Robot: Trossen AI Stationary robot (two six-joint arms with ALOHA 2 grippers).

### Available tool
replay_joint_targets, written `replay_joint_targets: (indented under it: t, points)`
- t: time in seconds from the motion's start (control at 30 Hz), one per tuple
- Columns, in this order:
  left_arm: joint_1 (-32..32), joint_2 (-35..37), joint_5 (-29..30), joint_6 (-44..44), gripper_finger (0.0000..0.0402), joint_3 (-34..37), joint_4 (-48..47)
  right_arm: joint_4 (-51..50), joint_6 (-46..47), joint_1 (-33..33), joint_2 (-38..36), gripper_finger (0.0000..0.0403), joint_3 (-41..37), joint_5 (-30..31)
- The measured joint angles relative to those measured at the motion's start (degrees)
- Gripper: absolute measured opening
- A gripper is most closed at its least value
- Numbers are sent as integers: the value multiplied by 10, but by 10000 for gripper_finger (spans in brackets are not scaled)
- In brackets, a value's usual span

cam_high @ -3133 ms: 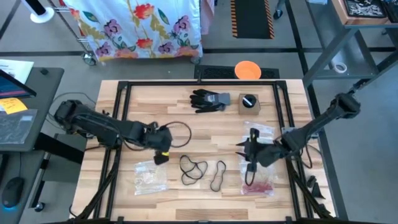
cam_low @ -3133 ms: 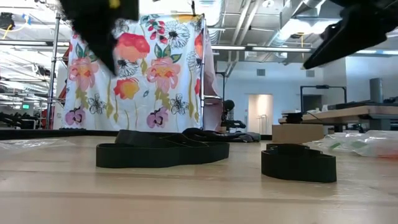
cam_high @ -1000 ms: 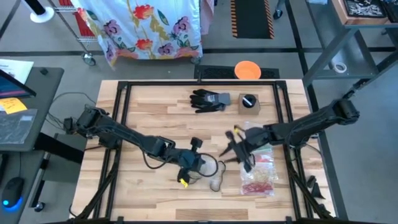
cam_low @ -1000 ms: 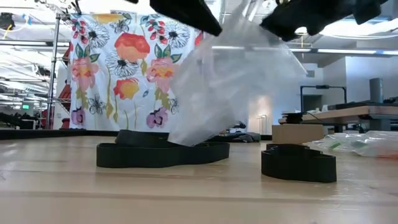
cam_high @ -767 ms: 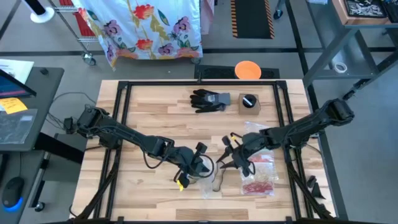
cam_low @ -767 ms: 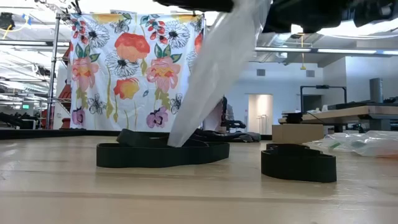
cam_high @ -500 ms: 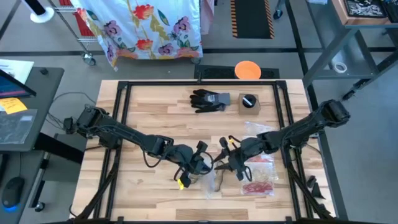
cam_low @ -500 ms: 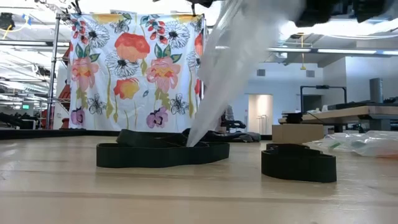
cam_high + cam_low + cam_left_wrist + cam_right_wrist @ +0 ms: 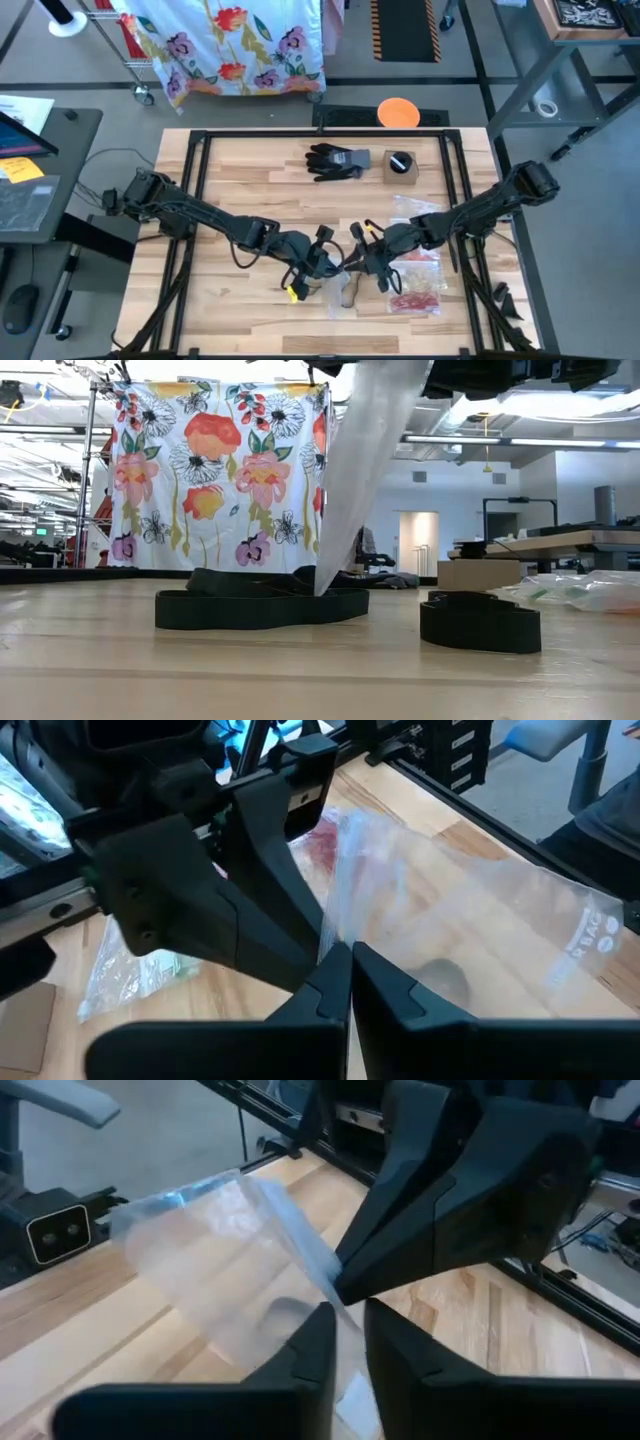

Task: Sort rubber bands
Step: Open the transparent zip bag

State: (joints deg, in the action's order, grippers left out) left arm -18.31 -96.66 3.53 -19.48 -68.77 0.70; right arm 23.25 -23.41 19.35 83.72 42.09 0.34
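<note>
Two grippers over the front middle of the tabletop (image 9: 250, 165), close together and both at one clear bag (image 9: 365, 480).

Left gripper (image 9: 326, 263): jaws pressed fully together, pinching the top edge of the clear bag.

Right gripper (image 9: 362, 260): facing the left one from just beside it, jaws drawn to a narrow slit with the bag's film running between them, closing on the same edge.

Clear bag: hanging from the left grip as a long slack sheet, lower end in the air near the black rubber bands (image 9: 260, 606).

Black rubber bands: wide flat loops lying on the tabletop below the grippers; one cluster under the bag's tip, a second loop (image 9: 480, 623) apart from it in the low view. Whether any loop sits inside the bag, cannot tell.

Red rubber bands (image 9: 415, 299): packed in another bag flat on the tabletop, toward the right arm's side, just beside the right gripper.

Far half of the tabletop: black glove (image 9: 338, 160) and, beside it, small cardboard box (image 9: 400, 164).

Beyond the tabletop: flowered cloth (image 9: 220, 470) on a rack.
</note>
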Motion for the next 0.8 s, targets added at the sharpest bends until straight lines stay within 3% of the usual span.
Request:
replay_joint_targets:
  t: [0.17, 0.27, 0.47, 0.8]
  points:
    - [0, 0, 2, -4, 0, 0, -2, -12, 0, 0, 0, 5, 0, 0]
    - [1, 0, 6, -1, 0, 0, -9, -45, 0, 0, -10, 5, 0, 4]
    - [-2, 0, 8, 23, 0, 0, -56, -131, 0, 0, -47, 2, 0, 95]
    - [-2, 0, 84, 38, 0, 0, -49, -222, 53, 5, -72, 4, 0, 100]
